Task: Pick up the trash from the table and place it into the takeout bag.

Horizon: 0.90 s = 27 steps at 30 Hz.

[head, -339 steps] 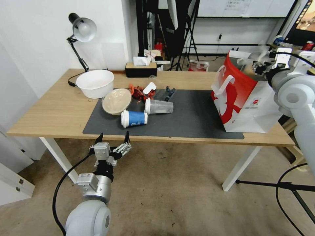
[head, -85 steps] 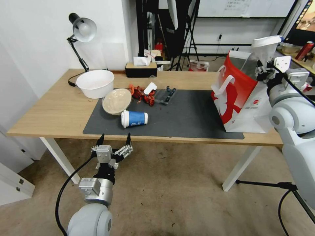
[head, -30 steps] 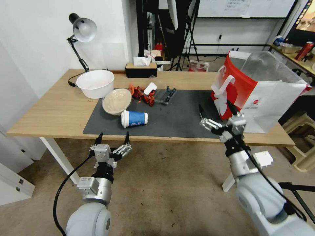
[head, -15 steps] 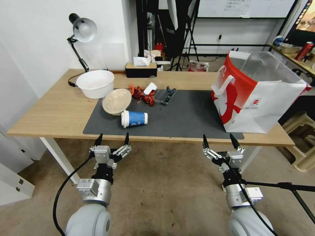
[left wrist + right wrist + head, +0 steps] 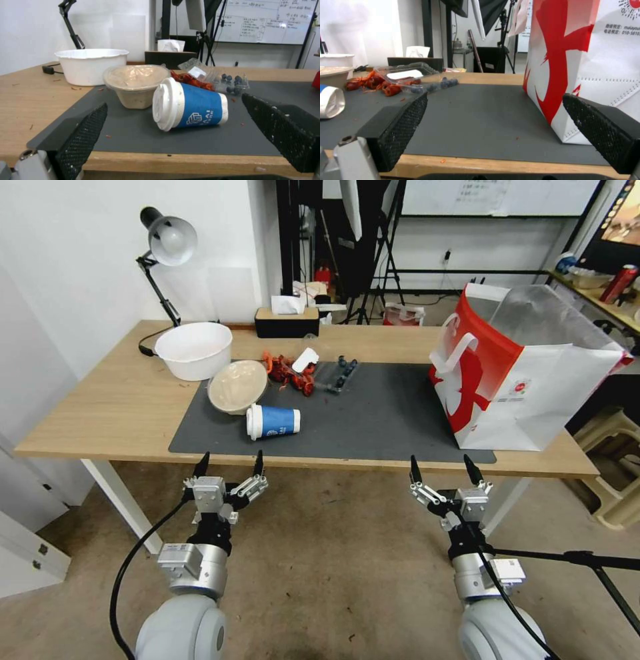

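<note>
A white-lidded blue paper cup lies on its side on the dark grey mat of the table. Behind it a beige bowl stands upright. Red leftovers and a clear plastic box of blueberries lie farther back. The takeout bag stands open at the mat's right end. My left gripper is open in front of the table's front edge, facing the blue cup. My right gripper is open at the same height, facing the bag's left side.
A white bowl, a desk lamp and a dark tissue box stand along the table's back left. The mat between the blue cup and the bag is bare. A black stand leg crosses the floor at the right.
The clear cup has left the mat, carried by my right gripper up over the bag. That arm then came down empty to the table's front edge. The left arm stayed put.
</note>
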Tool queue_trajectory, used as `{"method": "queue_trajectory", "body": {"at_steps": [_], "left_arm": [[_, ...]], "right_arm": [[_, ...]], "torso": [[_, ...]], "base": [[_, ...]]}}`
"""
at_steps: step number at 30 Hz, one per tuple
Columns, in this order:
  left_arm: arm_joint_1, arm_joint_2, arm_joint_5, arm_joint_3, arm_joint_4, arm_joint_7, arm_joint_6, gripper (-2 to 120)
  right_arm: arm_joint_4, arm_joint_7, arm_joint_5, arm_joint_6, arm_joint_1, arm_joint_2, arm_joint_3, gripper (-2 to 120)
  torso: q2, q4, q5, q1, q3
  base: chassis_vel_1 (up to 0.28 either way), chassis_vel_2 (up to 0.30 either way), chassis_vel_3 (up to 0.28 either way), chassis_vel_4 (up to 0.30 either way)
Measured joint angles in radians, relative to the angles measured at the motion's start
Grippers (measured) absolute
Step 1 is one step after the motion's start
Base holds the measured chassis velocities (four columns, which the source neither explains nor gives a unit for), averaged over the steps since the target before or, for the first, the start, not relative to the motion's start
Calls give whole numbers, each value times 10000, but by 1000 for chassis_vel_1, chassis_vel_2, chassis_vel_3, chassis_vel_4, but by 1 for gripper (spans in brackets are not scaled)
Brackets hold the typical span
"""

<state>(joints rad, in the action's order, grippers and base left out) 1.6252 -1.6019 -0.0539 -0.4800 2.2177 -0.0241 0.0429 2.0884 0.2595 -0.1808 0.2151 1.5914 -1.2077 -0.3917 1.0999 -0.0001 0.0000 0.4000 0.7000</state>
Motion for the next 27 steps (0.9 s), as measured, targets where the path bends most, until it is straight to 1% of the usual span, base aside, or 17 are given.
{"method": "queue_trajectory", "body": {"at_steps": [6, 8, 9, 10, 12, 13, 15, 16, 18, 19, 22, 27], "left_arm": [[-167, 149, -98, -6, -190, -85, -18, 100], [-321, 326, -320, -84, -338, -288, -143, 100], [-321, 326, -320, -84, -338, -288, -143, 100], [-453, 453, -445, -162, -437, -441, -209, 100], [-790, 801, -790, -281, -684, -795, -297, 100], [-790, 801, -790, -281, -684, -795, -297, 100], [-1245, 1239, -1259, -344, -964, -1129, -290, 100], [-1245, 1239, -1259, -344, -964, -1129, -290, 100], [-1608, 1566, -1688, -343, -1190, -1330, -195, 100], [-1608, 1566, -1688, -343, -1190, -1330, -195, 100], [-2093, 2083, -2397, -278, -1626, -1579, 51, 100], [-2363, 2411, -2655, -263, -1904, -1614, 200, 100]], "right_arm": [[-14, 4, -7, -49, -97, 10, 38, 100], [-46, 2, -8, -78, -182, 29, 140, 100], [-46, 2, -8, -78, -182, 29, 140, 100], [-63, -5, -8, -93, -224, 41, 195, 100], [-72, -10, -4, -109, -247, 44, 234, 100], [-72, -10, -4, -109, -247, 44, 234, 100], [-73, -11, 25, -118, -243, 21, 238, 100], [-73, -11, 25, -118, -243, 21, 238, 100], [-74, -11, 61, -132, -224, -3, 230, 100], [-74, -11, 61, -132, -224, -3, 230, 100], [-65, -20, 116, -151, -160, -10, 201, 100], [-53, -45, 159, -155, -78, -18, 175, 100]], "torso": [[0, 1, -1, -1, 0], [0, 0, -1, 0, 0], [0, 0, -1, 0, 0], [0, 4, 0, 0, 1], [0, 2, -2, 2, 0], [0, 2, -2, 2, 0], [0, 0, -1, 2, 0], [0, 0, -1, 2, 0], [0, 0, -1, 2, 0], [0, 0, -1, 2, 0], [0, 0, -2, 3, 1], [0, 0, -2, 2, 1]], "base": [[0, 0, 0, 0], [0, 0, 0, 0], [0, 0, 0, 0], [0, 0, 0, 0], [0, 0, 0, 0], [0, 0, 0, 0], [0, 0, 0, 0], [0, 0, 0, 0], [0, 0, 0, 0], [0, 0, 0, 0], [0, 0, 0, 0], [0, 0, 0, 0]]}}
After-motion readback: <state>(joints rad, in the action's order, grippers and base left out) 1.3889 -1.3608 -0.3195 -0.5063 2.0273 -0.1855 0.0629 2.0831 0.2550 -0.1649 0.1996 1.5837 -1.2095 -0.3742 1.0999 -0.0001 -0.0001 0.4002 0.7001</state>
